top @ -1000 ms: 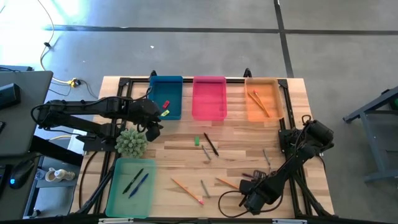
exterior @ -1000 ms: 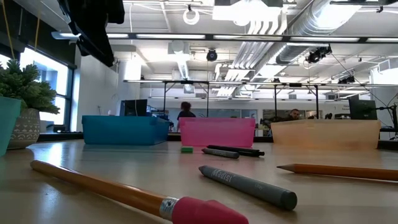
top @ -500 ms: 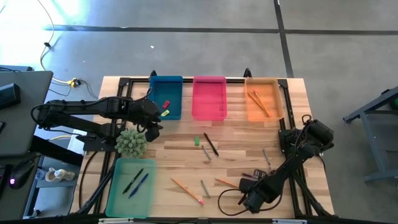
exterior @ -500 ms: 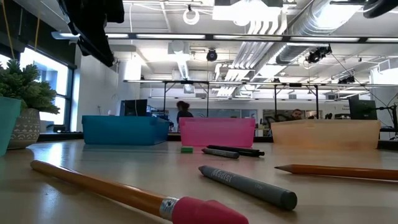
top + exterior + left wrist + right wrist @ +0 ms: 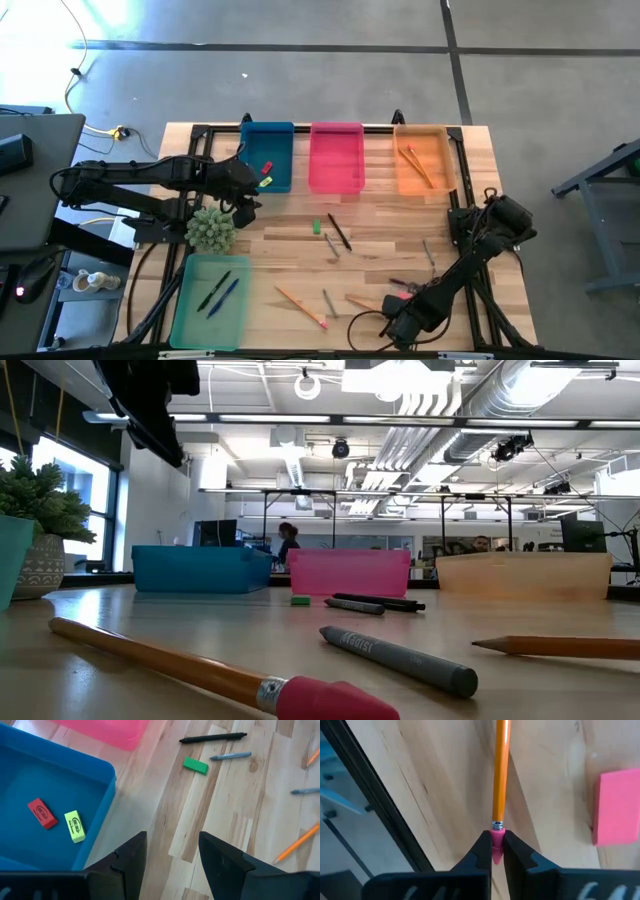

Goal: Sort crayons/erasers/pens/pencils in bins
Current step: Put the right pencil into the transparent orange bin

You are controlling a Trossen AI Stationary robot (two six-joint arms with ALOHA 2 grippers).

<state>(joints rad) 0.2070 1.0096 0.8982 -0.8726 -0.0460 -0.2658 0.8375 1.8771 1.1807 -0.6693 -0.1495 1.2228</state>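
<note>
One orange pencil [image 5: 500, 770] is pinched at its pink eraser tip between the fingers of the right gripper [image 5: 493, 851], low over the near right part of the wooden table [image 5: 380, 225]; in the high view that gripper [image 5: 388, 322] sits close to the table's front edge, with the pencil [image 5: 362, 301] pointing away from it toward the middle. A pink eraser [image 5: 616, 805] lies just beside the pencil, apart from it.

Loose on the boards are another pencil [image 5: 300, 306], grey crayons [image 5: 328, 302], a black pen [image 5: 339, 232] and a green eraser [image 5: 317, 227].

Along the far edge stand the blue bin [image 5: 267, 156], the pink bin [image 5: 336, 157] and the orange bin [image 5: 424, 160]. A red eraser [image 5: 42, 812] and a yellow-green eraser [image 5: 74, 826] lie in the blue one; pencils lie in the orange one. The light green bin [image 5: 211, 300] at the near left holds two pens. A potted plant [image 5: 211, 230] stands between it and the blue bin.

The left gripper [image 5: 169, 855] hangs with fingers spread, holding nothing, at the blue bin's near corner.

Beyond the table is a grey floor and an open room with ceiling ducts, where a person [image 5: 287, 541] shows far off.
</note>
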